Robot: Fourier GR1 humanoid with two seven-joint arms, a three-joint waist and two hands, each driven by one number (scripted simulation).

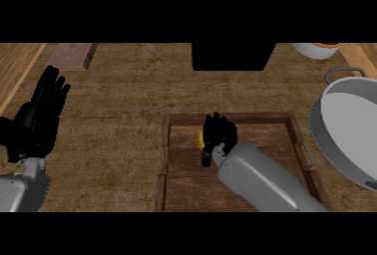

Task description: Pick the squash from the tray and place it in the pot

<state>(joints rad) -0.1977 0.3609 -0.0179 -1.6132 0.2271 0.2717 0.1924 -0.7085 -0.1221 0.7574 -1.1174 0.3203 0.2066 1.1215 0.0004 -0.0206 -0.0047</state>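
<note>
Grey right forearm [269,182] rising from the lower edge, slanting up and left over the wooden tray [177,194]. Right robot hand [219,135] at its tip, black, set down inside the tray's upper half with fingers curled over the squash [200,139]. Only a thin yellow sliver of that squash visible, at the hand's left edge; the rest hidden under palm and fingers. Squash inside the tray, near the upper middle, not lifted clear as far as can be told. Tray of dark brown boards with a raised rim, lying in the middle of the table [110,99], a brownish, mottled surface.

Left robot hand [40,117] at the left edge, fingers straight and apart, pointing up, holding nothing, well apart from the tray.

Grey pot [346,132] at the right edge, wide and round, partly cut off, with a loop handle at its top; close beside the tray's right rim, well apart from the squash.

Black box shape [233,56] at the top centre. White cup [318,50] with orange contents at the upper right. Reddish-brown board [72,54] at the upper left.

No brand, label or writing legible anywhere.
</note>
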